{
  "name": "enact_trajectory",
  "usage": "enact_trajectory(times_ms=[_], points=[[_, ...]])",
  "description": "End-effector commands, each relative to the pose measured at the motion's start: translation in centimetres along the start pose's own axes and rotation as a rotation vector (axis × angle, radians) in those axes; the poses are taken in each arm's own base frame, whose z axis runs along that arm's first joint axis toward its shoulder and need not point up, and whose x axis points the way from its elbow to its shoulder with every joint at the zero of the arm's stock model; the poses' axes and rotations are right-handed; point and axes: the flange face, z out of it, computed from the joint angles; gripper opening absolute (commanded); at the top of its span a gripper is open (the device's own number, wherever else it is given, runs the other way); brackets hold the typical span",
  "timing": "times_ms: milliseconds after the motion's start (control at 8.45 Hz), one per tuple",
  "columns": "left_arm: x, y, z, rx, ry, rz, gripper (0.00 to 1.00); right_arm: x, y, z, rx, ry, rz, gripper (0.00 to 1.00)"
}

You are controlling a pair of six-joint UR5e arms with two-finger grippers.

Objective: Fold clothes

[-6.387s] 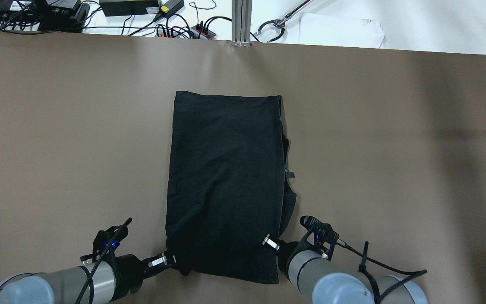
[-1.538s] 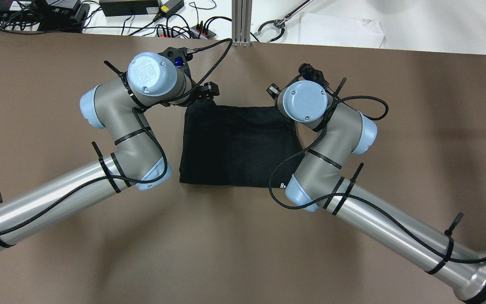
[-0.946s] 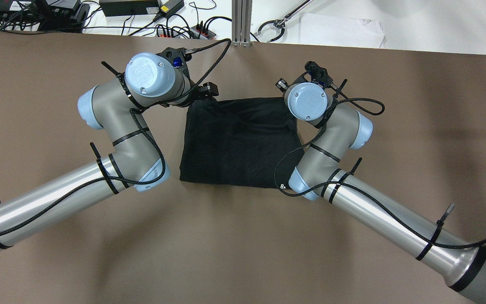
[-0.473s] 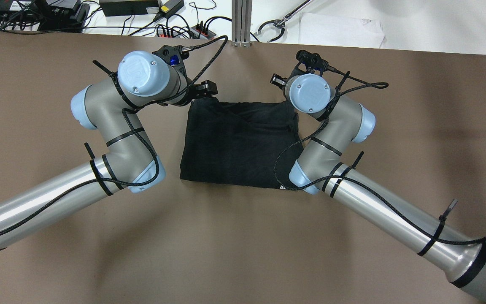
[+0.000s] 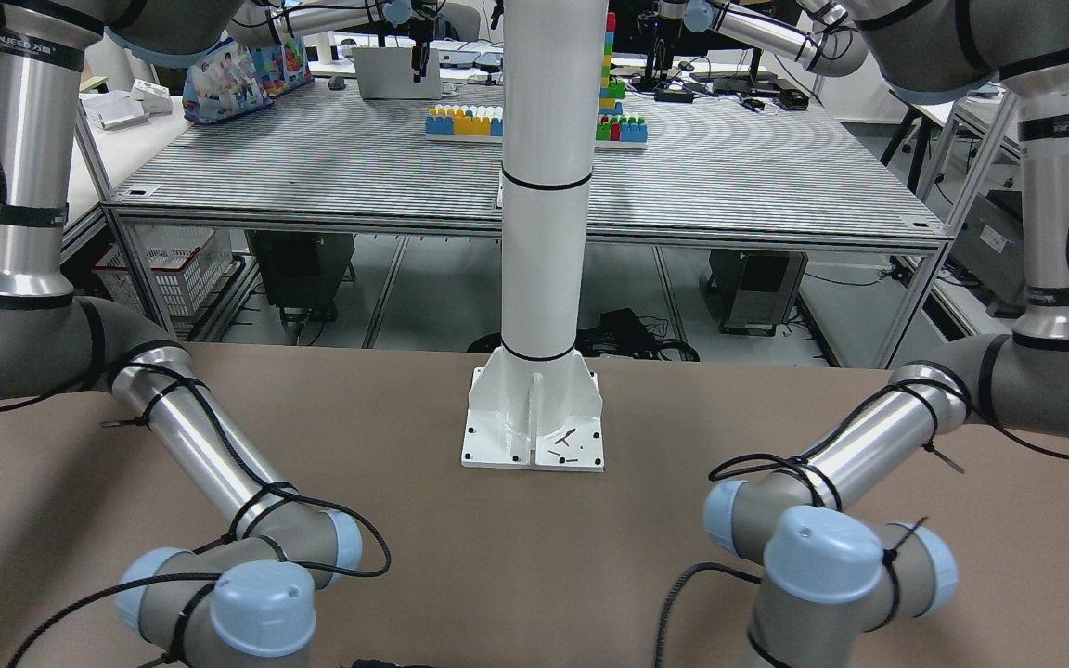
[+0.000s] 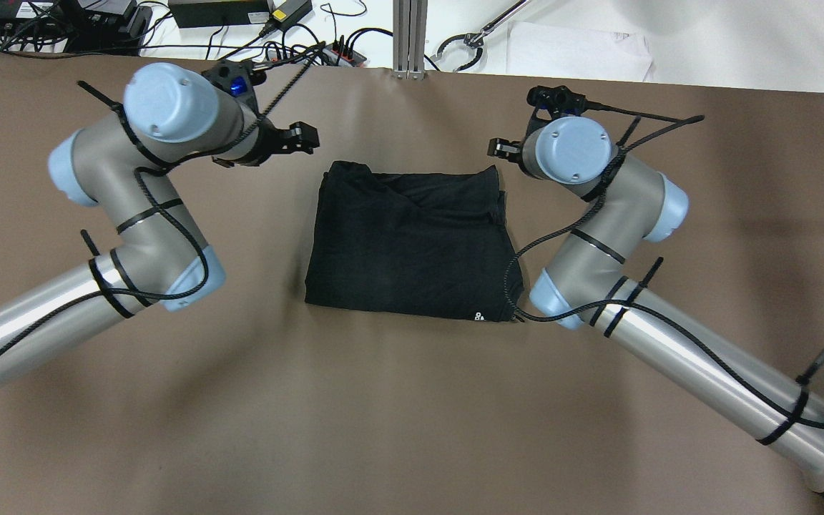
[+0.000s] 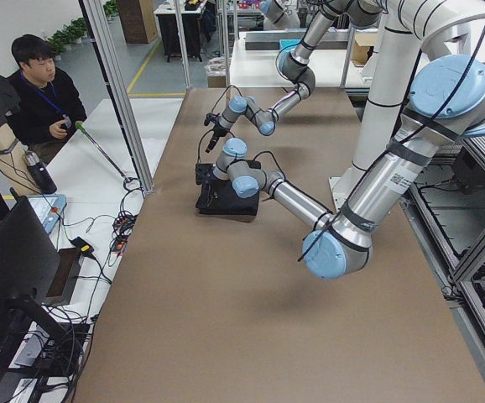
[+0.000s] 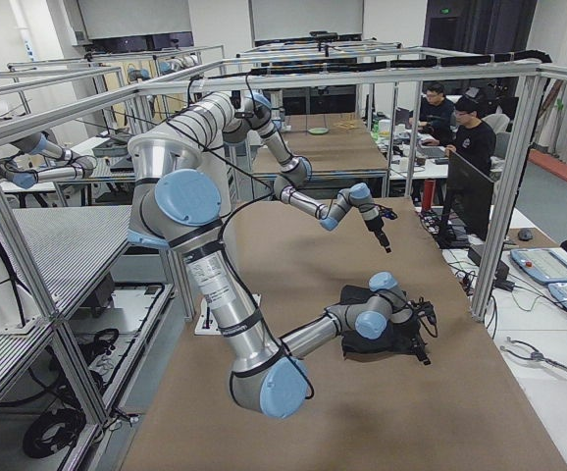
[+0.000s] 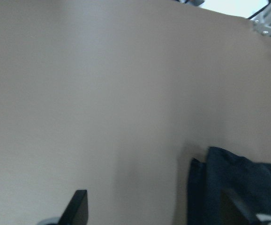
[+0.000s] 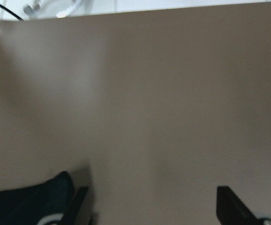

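— Where's the black cloth (image 6: 412, 243)?
— Folded on the brown tabletop (image 6: 412, 400), towards the far middle. Its far edge is rumpled and there's a small white logo at the near right corner.
— And the hands?
— The left hand (image 6: 301, 137) hovers off the cloth's far left corner, the right hand (image 6: 498, 148) beside the far right corner. Both have fingers (image 10: 81, 206) spread wide, gripping nothing, clear of the cloth.

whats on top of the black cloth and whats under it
Nothing visibly lies on the black cloth; the left gripper and right gripper hang open beyond its far corners. It lies on the brown table. Its top layer hides the folded layers beneath.
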Motion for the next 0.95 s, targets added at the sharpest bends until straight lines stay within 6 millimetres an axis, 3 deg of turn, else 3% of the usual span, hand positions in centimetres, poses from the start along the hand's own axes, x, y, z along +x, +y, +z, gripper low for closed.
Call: enact_trajectory(times_ms=[0, 237, 473, 591, 710, 828], points=[[-18.3, -5.0, -2.8, 0.005, -0.16, 0.228, 1.0, 19.5, 2.0, -4.4, -0.069, 0.11, -0.319, 0.95], [-30.5, -7.2, -6.5, 0.008, -0.292, 0.383, 1.0, 31.4, 5.6, -6.7, -0.102, 0.262, -0.379, 0.95], [-39.5, -8.0, -10.6, 0.016, -0.402, 0.45, 1.0, 40.9, 7.3, -12.0, -0.127, 0.35, -0.465, 0.95], [-41.5, -7.0, -12.6, 0.043, -0.451, 0.447, 1.0, 45.0, 7.7, -13.9, -0.13, 0.405, -0.449, 0.95], [-43.1, -5.3, -14.6, 0.054, -0.477, 0.444, 1.0, 47.8, 7.7, -15.6, -0.124, 0.446, -0.427, 0.95], [-46.5, -1.6, -15.6, 0.021, -0.508, 0.431, 1.0, 51.2, 9.5, -16.8, -0.135, 0.498, -0.384, 0.94]])
